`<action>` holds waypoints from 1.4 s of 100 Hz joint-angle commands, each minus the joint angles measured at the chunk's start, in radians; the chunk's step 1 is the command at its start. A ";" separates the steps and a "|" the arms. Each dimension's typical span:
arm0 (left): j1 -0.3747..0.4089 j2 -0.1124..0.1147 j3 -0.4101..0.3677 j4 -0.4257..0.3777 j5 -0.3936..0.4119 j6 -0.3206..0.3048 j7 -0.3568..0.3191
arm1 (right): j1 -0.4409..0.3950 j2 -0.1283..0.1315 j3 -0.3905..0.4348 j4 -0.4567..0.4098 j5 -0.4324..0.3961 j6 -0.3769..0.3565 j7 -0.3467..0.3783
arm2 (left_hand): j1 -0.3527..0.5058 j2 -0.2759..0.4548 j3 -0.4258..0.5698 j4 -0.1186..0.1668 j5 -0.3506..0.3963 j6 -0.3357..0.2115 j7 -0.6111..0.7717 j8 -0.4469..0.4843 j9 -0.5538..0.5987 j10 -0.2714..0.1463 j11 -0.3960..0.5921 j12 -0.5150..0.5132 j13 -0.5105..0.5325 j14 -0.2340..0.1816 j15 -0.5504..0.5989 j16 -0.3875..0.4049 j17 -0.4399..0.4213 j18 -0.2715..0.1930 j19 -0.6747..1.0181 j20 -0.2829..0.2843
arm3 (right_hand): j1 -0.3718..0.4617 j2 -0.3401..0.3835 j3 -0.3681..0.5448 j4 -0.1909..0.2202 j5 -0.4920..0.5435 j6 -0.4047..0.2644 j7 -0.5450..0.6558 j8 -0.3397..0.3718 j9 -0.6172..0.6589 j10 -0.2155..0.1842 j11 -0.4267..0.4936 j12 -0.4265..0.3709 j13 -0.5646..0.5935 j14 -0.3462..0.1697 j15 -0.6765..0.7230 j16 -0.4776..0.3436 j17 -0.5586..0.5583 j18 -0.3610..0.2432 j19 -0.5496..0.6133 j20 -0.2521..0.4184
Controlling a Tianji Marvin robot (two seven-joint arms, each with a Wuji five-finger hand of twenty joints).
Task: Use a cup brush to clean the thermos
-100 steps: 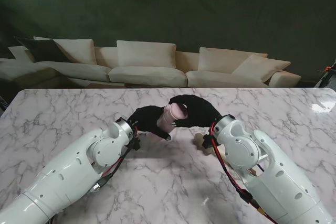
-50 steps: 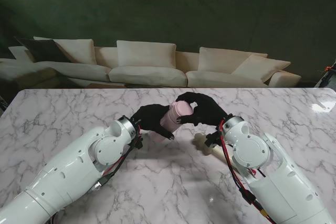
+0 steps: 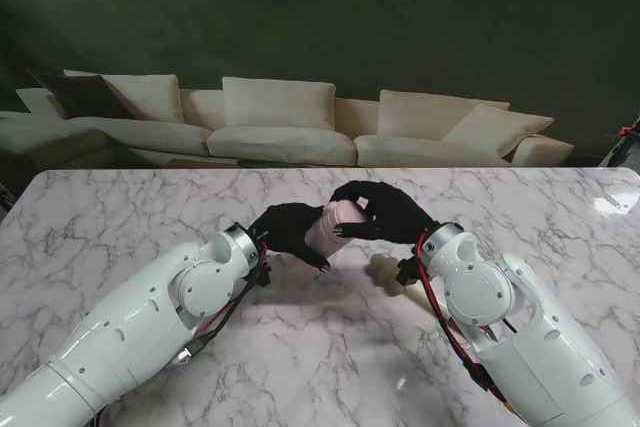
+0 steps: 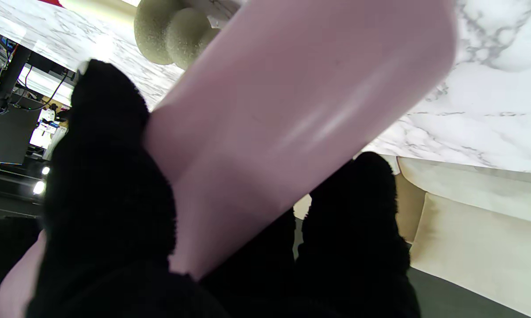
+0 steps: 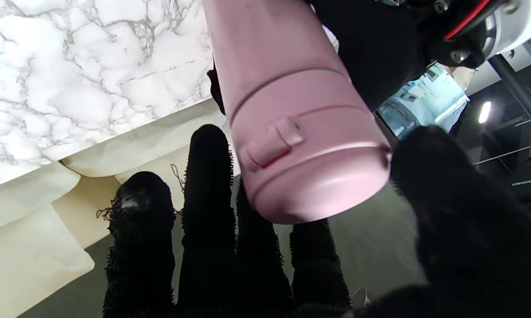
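Pink thermos (image 3: pixel 331 227) tilted, off the marble table (image 3: pixel 120 217), held mid-table betw. my two hands. L hand (image 3: pixel 285 230) wrapped round its body, fingers (image 4: pixel 111 176) closed on it. R hand (image 3: pixel 385 211) at lid end, fingers (image 5: pixel 208 212) spread around the lid (image 5: pixel 309 176); contact not clear. Cup brush (image 3: pixel 385 269) lies on table just beside R wrist.

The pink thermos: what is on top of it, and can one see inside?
A pink lid with a small latch closes the thermos, and the right hand reaches around it. The left hand holds the body. The inside is covered.
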 commanded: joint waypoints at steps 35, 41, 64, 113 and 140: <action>-0.012 -0.005 0.010 0.007 -0.006 -0.004 -0.009 | -0.027 -0.006 -0.014 -0.044 -0.237 0.023 -0.102 | 0.363 0.388 0.332 0.011 0.095 -0.172 0.097 0.027 0.046 -0.071 0.083 0.034 0.037 -0.010 0.089 0.029 0.015 -0.066 0.041 0.020 | -0.277 0.066 -0.175 0.030 -0.255 0.035 -0.167 -0.115 -0.281 0.001 -0.115 -0.149 -0.339 0.020 -0.413 -0.206 -0.346 0.048 -0.390 -0.023; -0.012 -0.005 0.010 0.007 -0.006 -0.005 -0.008 | -0.036 0.000 -0.010 -0.065 -0.286 0.046 -0.093 | 0.363 0.388 0.333 0.011 0.096 -0.172 0.097 0.027 0.046 -0.071 0.083 0.034 0.037 -0.010 0.090 0.029 0.016 -0.067 0.042 0.020 | -0.358 0.075 -0.129 0.021 -0.259 0.085 -0.200 -0.156 -0.281 0.019 -0.146 -0.163 -0.321 0.027 -0.436 -0.221 -0.322 0.035 -0.396 -0.028; -0.015 -0.007 0.014 0.010 -0.009 -0.004 -0.006 | -0.056 0.022 -0.020 -0.139 -0.424 0.144 0.001 | 0.362 0.388 0.333 0.012 0.095 -0.172 0.097 0.027 0.046 -0.071 0.083 0.034 0.037 -0.010 0.090 0.030 0.015 -0.066 0.042 0.021 | -0.410 0.106 -0.111 0.016 -0.223 0.069 -0.149 -0.107 -0.222 0.037 -0.084 -0.133 -0.093 0.010 -0.150 -0.048 -0.026 -0.052 -0.108 0.044; -0.012 -0.006 0.010 0.006 -0.008 -0.005 -0.008 | -0.011 0.021 -0.070 -0.100 -0.308 0.135 0.041 | 0.362 0.389 0.333 0.012 0.096 -0.171 0.096 0.027 0.045 -0.070 0.084 0.035 0.037 -0.009 0.090 0.030 0.015 -0.067 0.043 0.021 | 0.249 0.098 0.083 0.041 0.000 -0.267 0.046 0.123 -0.230 0.048 0.050 -0.078 -0.070 -0.033 0.104 0.049 0.106 -0.134 0.059 -0.015; -0.004 -0.003 0.006 -0.011 -0.008 0.001 -0.019 | 0.009 0.017 -0.061 -0.028 -0.254 -0.061 -0.007 | 0.363 0.390 0.333 0.011 0.096 -0.171 0.096 0.028 0.044 -0.070 0.085 0.035 0.036 -0.010 0.090 0.030 0.015 -0.066 0.042 0.021 | 0.404 0.125 0.306 0.043 0.252 -0.338 0.155 0.144 -0.240 -0.014 -0.037 -0.121 -0.223 -0.039 -0.127 -0.062 -0.160 -0.071 -0.176 0.025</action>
